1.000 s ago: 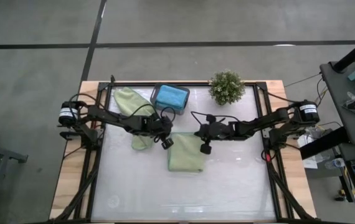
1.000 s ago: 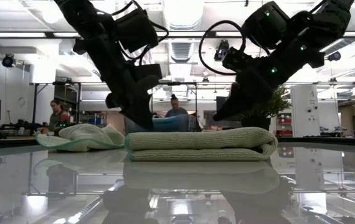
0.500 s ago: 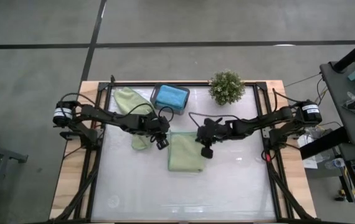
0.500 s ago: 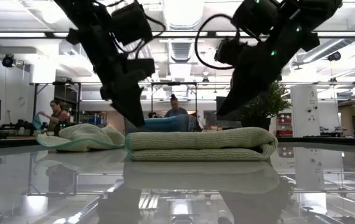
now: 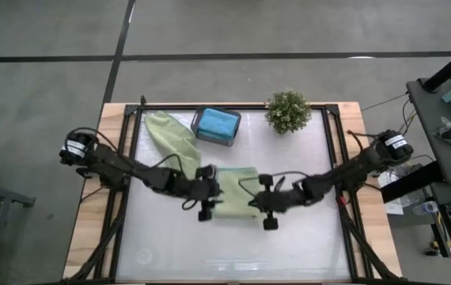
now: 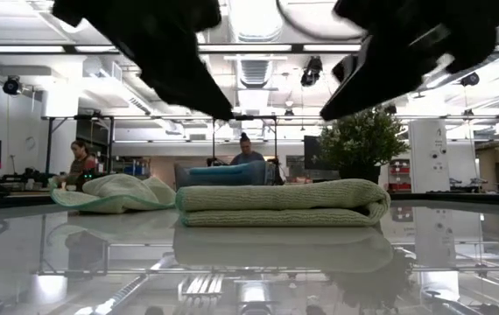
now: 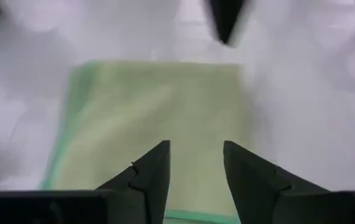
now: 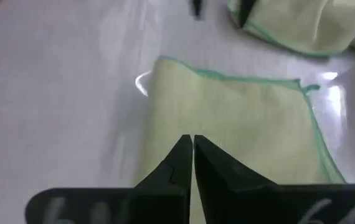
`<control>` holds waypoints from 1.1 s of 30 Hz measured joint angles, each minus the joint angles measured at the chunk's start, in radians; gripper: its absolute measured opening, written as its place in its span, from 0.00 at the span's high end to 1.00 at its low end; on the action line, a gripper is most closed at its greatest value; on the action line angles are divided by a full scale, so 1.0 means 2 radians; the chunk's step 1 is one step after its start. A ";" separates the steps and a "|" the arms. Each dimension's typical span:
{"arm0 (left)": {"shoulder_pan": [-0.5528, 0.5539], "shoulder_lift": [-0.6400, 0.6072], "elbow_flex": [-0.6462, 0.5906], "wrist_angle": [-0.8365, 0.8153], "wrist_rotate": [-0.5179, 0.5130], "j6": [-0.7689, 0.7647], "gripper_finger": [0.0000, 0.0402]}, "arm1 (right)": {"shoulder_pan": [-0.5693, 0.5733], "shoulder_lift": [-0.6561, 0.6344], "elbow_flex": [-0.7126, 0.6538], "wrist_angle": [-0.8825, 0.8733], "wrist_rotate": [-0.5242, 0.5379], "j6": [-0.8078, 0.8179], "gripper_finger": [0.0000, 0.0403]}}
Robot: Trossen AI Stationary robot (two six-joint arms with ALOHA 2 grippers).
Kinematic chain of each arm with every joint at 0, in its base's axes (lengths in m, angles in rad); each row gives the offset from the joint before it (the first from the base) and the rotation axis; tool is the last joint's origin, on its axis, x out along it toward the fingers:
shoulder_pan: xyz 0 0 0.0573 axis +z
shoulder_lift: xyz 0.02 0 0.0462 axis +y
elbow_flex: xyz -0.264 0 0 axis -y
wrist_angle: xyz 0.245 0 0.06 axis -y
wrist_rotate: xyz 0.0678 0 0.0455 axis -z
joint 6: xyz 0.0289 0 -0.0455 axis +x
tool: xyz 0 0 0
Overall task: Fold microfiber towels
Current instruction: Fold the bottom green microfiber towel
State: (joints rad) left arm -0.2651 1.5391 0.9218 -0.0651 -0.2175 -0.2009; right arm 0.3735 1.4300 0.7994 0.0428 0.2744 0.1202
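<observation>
A light green microfiber towel [image 5: 235, 192] lies folded flat in the table's middle, in stacked layers in the low view [image 6: 280, 203]. A second light green towel [image 5: 170, 134] lies crumpled at the far left. A blue towel [image 5: 217, 121] rests in the dark tray [image 5: 200, 131]. My left gripper [image 5: 214, 191] hovers open above the folded towel's left edge [image 7: 196, 165]. My right gripper [image 5: 252, 203] hovers shut above its right near part [image 8: 193, 152]. Neither touches the cloth.
A small potted plant [image 5: 288, 111] stands at the far right of the table. The dark frame rails [image 5: 338, 158] run along the table's sides. Bare white tabletop [image 5: 233, 245] lies between the folded towel and the near edge. People show in the room beyond [image 6: 248, 150].
Both grippers have risen from the folded towel's far edge and swung toward the table's near edge, one along each side of the towel. The folded towel has stayed where it was, its shape unchanged.
</observation>
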 joint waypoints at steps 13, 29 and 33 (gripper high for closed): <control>-0.120 0.060 0.000 0.042 -0.147 0.054 0.36 | 0.090 0.056 0.031 0.004 0.070 0.103 0.70; -0.111 0.184 0.005 0.108 -0.172 0.026 0.43 | 0.067 0.219 0.156 -0.134 0.102 0.107 0.43; -0.108 0.190 0.006 0.111 -0.173 0.023 0.54 | 0.060 0.238 0.168 -0.133 0.114 0.112 0.47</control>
State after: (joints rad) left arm -0.4810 1.9186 0.9333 0.1564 -0.5639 -0.1555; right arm 0.4939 1.9064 1.1353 -0.2225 0.5019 0.3440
